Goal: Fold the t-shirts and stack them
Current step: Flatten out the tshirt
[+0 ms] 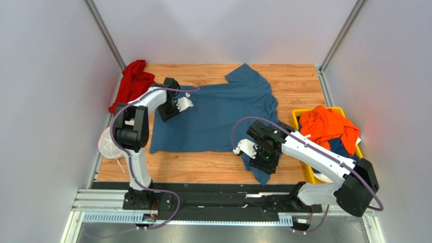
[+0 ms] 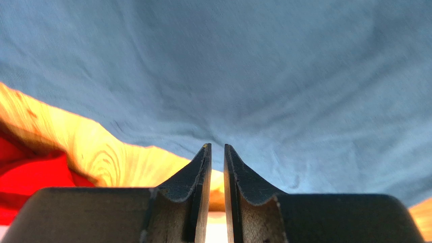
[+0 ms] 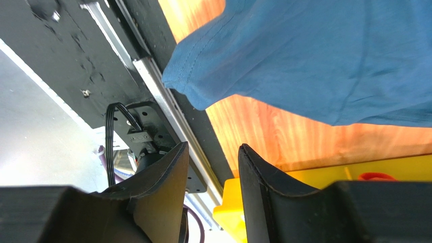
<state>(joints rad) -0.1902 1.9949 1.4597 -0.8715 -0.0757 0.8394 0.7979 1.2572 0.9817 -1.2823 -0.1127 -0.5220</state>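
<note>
You have the blue t-shirt (image 1: 218, 116) spread flat; left fingers (image 2: 202, 169) almost closed, right fingers (image 3: 258, 174) half open, both empty. Next, pinch its edge to fold.

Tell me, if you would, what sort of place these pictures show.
Probably a robot lab test cell: plain pale wall panels box in a wooden tabletop, and a slotted metal mounting rail runs along its near edge.

From my left wrist I see the left fingers (image 2: 196, 174) nearly together, only a thin slit between them, tips at the hem of the blue t-shirt (image 2: 243, 71). Bare desk (image 2: 101, 152) shows lower left, with red cloth (image 2: 30, 177) at the edge.
</note>
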